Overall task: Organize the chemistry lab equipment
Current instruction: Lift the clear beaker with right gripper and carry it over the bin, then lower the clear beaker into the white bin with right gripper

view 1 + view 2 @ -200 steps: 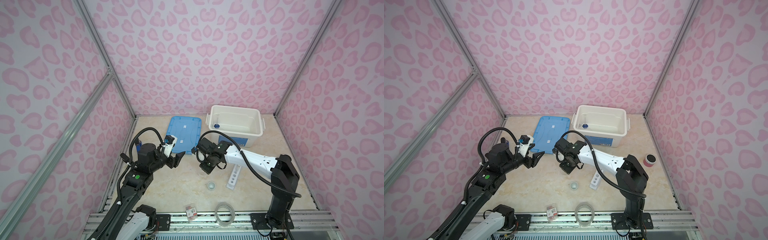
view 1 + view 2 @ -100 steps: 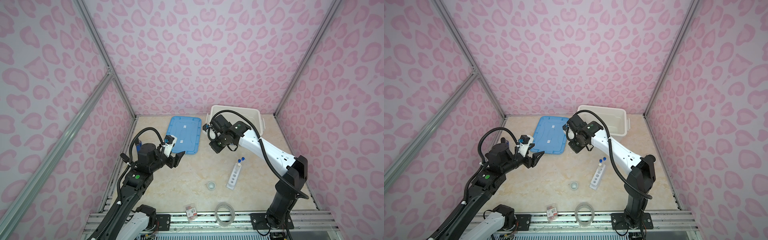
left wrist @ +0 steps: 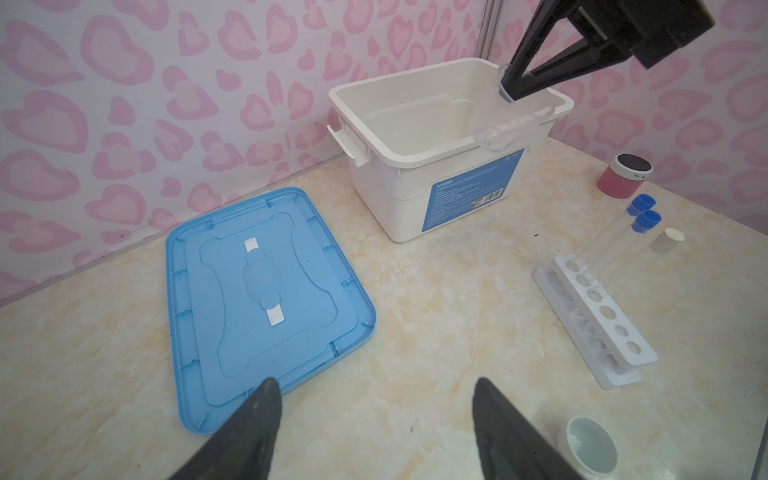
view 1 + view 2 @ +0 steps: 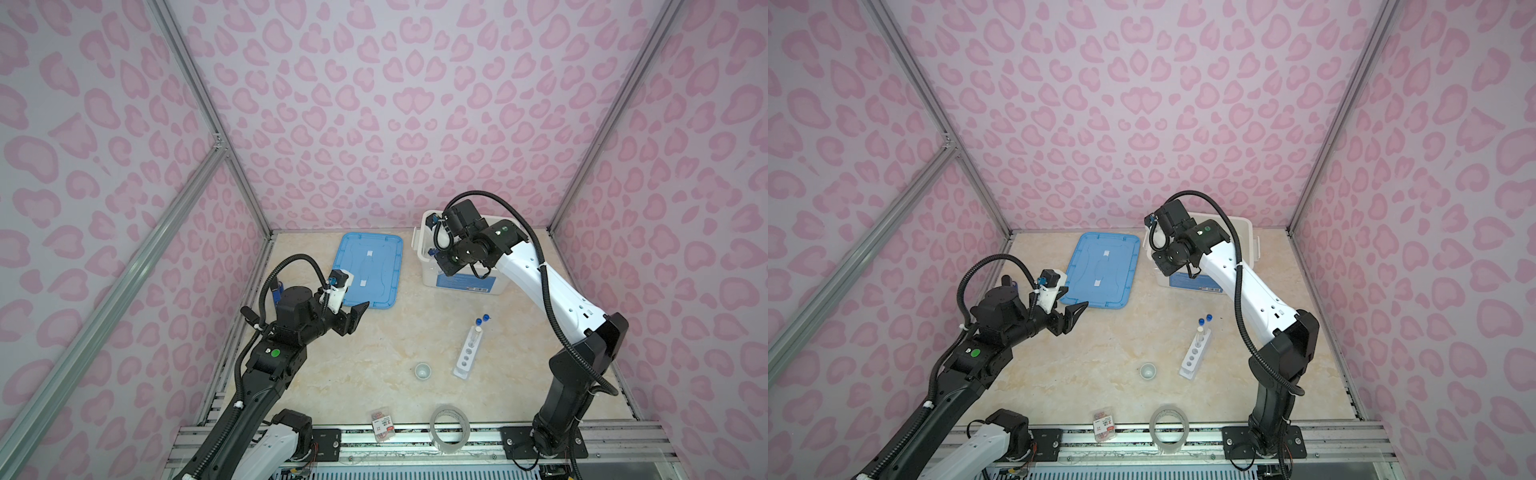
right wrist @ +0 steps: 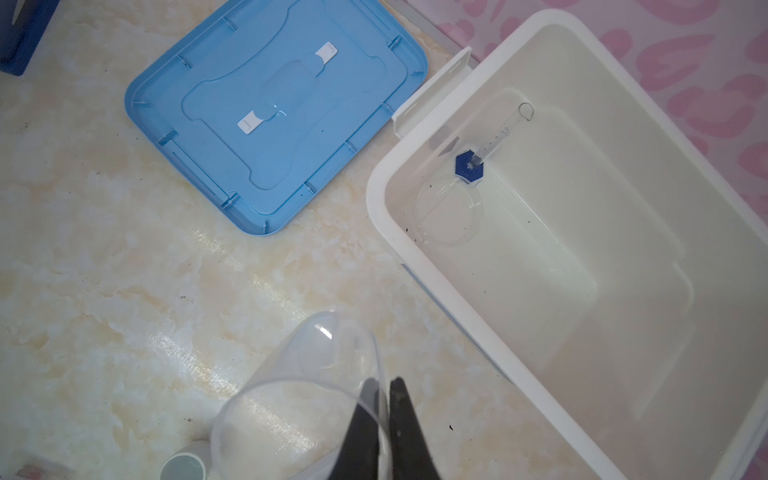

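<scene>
Right gripper clamps clear beaker wall at white bin rim; left gripper jaws apart. Thin edge-grip may slip, dropping beaker outside.

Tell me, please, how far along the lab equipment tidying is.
Done: a small cylinder and a round dish lie in the white bin. In hand: the right hand grips a clear beaker near the bin. Left: the rack with tubes and the white cup; left hand open.

A blue lid lies flat on the pale table near the back wall, and a clear tape roll and a red-labelled packet sit near each other at the front edge.
</scene>
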